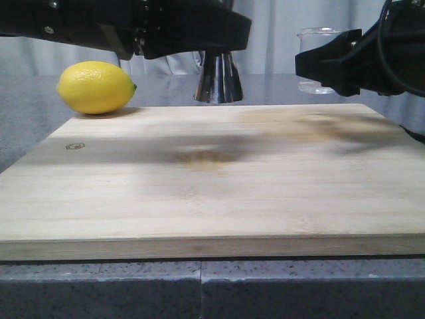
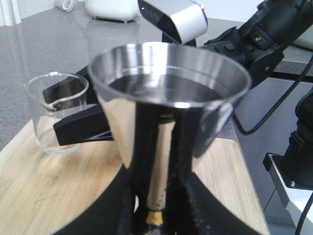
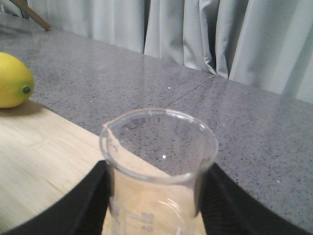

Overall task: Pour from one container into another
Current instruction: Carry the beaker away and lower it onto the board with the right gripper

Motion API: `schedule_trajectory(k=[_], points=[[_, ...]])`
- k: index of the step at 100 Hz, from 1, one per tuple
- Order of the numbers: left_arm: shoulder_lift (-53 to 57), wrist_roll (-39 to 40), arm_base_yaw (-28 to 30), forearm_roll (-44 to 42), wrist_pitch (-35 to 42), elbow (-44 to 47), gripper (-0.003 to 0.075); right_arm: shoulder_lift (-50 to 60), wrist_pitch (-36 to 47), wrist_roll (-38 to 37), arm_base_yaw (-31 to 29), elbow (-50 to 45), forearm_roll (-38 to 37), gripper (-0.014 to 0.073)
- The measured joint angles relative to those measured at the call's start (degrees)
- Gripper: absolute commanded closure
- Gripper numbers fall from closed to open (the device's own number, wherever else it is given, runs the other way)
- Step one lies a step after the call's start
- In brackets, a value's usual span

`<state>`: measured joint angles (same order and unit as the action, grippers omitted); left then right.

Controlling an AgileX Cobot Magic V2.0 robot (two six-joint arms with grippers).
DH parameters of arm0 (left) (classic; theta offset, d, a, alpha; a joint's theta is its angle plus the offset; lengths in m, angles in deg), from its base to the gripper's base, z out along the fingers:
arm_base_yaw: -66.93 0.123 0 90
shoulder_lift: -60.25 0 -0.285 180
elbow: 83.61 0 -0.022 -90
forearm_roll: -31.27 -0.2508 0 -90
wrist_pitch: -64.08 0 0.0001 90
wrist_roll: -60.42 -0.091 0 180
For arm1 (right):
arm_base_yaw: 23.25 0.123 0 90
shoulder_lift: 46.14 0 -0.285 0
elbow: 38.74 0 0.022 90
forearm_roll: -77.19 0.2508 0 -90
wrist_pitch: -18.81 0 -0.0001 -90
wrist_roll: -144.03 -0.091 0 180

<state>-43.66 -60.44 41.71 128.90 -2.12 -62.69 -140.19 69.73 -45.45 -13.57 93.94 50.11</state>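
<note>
Clear glass beaker (image 3: 159,171) with pour lip, upright, grasped by right gripper (image 3: 155,196) jaws above wooden board (image 1: 212,179). Shiny steel jigger (image 2: 168,98), liquid inside, clamped upright in left gripper (image 2: 156,205).

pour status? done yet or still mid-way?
Looks done: the steel jigger holds liquid close to its brim, and the glass beaker looks empty and upright. In hand: the left gripper is clamped on the jigger, the right gripper on the beaker, both above the cutting board. Left: probably just setting both down and letting go.
</note>
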Motion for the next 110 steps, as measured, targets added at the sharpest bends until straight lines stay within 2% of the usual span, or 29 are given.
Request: schedule_trajectory(k=[61,110], points=[[0.0,0.0,0.0,0.0,0.0,0.0,0.0738,-7.9,5.3,1.6,-0.1,0.0,1.7,0.0399],[0.0,0.0,0.0,0.0,0.0,0.0,0.0739,-8.7,6.0,3.1,-0.1,0.0,2.3,0.0399]])
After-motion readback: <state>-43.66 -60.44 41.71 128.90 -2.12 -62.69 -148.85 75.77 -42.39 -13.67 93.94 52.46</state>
